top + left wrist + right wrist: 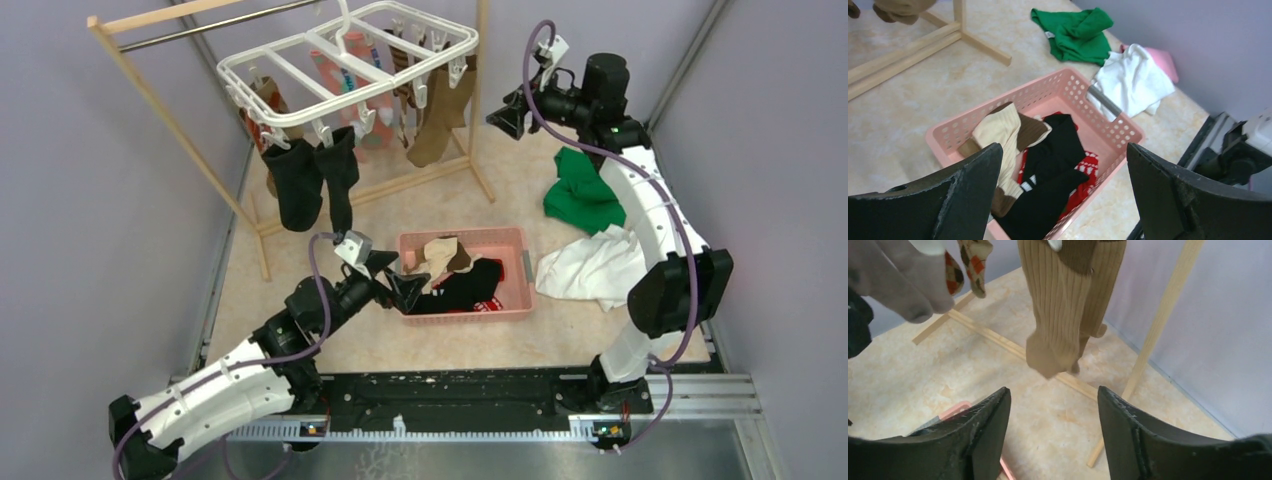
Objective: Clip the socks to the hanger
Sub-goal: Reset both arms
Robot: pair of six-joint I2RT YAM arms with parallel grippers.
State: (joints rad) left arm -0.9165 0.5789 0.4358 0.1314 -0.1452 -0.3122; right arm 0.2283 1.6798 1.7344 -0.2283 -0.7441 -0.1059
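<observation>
The white grid hanger [300, 75] hangs from the rack rod with several socks clipped under it. Among them are two black socks [310, 180] and a plain brown sock [440, 115]. My right gripper [505, 118] is high up beside the hanger's right end, open and empty. In the right wrist view, the right gripper [1053, 390] is beside the brown ribbed sock [1063, 300], far from an argyle sock [970, 260]. My left gripper [400, 285] is wide open over the left end of the pink basket [465, 236]. In the left wrist view, a cream-brown sock [1003, 127] and a black sock [1058, 155] lie between its fingers.
The hanger hangs on a wooden rack [170, 110] whose feet lie on the table. A green cloth [580, 190] and a white cloth [590, 265] lie right of the basket, with a pink cloth [1163, 60] behind the white one. Purple walls close in both sides.
</observation>
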